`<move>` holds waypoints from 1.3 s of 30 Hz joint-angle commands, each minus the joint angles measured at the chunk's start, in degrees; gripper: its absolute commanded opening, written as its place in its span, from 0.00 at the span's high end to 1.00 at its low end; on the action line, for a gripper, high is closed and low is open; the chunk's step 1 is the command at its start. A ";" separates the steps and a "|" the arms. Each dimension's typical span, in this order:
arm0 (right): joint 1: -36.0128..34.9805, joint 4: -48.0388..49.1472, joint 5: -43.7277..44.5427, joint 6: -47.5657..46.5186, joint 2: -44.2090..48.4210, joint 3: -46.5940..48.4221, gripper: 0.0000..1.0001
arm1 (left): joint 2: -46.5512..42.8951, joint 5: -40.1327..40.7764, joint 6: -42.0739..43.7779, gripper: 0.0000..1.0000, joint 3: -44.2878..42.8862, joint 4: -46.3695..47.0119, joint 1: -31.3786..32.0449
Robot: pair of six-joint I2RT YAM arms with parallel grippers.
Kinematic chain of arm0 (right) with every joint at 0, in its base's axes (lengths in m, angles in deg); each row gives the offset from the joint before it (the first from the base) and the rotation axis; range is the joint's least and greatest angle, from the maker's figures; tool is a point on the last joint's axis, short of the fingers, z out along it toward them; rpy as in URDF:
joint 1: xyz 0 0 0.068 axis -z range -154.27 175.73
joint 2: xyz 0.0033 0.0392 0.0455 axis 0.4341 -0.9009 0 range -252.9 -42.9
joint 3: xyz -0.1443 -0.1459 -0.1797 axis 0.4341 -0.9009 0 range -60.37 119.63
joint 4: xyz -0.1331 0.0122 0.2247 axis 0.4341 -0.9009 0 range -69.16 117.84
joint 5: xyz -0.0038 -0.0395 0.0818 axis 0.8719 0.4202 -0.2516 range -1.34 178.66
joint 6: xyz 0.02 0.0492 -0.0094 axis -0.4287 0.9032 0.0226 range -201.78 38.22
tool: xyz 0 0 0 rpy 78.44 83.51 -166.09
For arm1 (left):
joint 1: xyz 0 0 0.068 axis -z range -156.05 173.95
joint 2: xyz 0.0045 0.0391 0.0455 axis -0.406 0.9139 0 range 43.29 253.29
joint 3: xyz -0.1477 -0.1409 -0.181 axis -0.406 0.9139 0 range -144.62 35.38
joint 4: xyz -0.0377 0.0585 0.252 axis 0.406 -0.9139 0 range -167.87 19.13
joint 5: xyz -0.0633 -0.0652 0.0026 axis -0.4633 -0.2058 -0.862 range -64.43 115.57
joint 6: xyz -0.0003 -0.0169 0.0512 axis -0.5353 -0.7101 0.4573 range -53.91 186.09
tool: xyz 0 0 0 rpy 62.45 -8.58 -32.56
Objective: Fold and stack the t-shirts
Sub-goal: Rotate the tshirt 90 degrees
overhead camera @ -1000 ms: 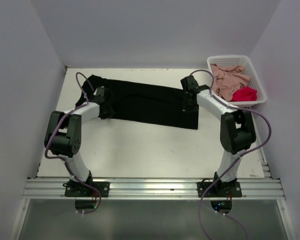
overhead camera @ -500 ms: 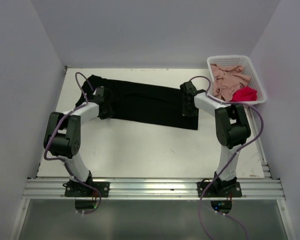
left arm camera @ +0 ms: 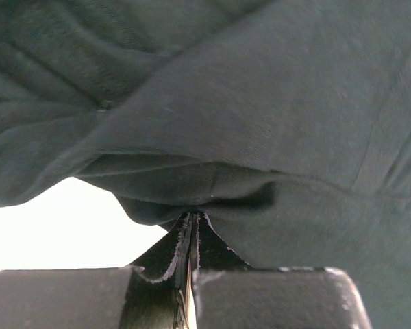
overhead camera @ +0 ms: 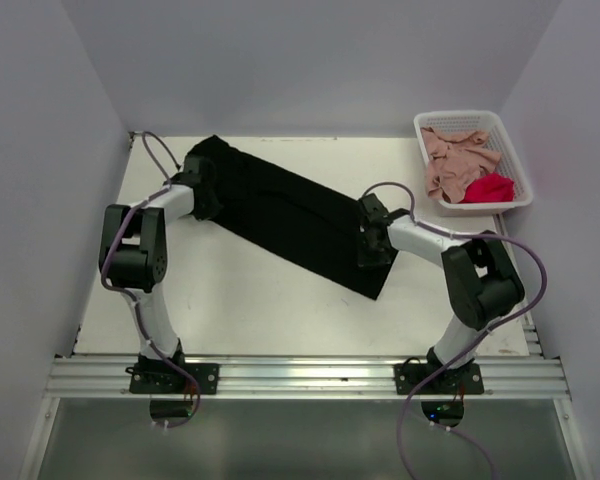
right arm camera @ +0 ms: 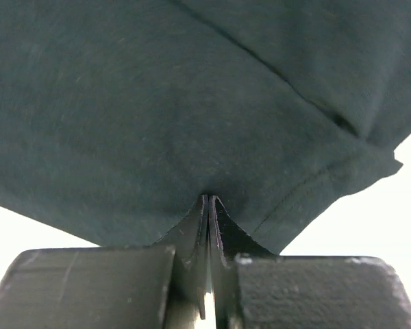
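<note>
Held large solid-black cloth t-shirt [overhead camera: 280, 215] stretched diagonally across white table [overhead camera: 260, 300]: far-left end clamped in closed left gripper [overhead camera: 202, 190], near-right hem in closed right gripper [overhead camera: 372, 242]. Showed dusty pink t-shirt [overhead camera: 452, 160] and bright red t-shirt [overhead camera: 490, 187] bunched inside white plastic lattice basket [overhead camera: 508, 132], far right.

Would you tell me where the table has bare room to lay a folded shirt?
The widest bare table lies between the black t-shirt and the near edge. A smaller patch lies far, between it and the basket, which is crowded with the pink t-shirt and red t-shirt.
</note>
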 commanded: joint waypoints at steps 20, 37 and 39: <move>-27.18 6.51 -19.66 13.01 4.13 -11.70 1.00 | 15.89 -13.40 9.22 1.00 -18.87 -0.68 -2.40; -41.60 7.66 -20.55 17.66 -2.74 0.08 1.00 | 29.08 -30.29 9.04 1.00 -37.06 -3.14 0.05; -43.10 7.66 -20.46 18.19 -2.91 1.05 1.00 | 30.22 -30.38 9.57 1.00 -38.64 -3.75 1.20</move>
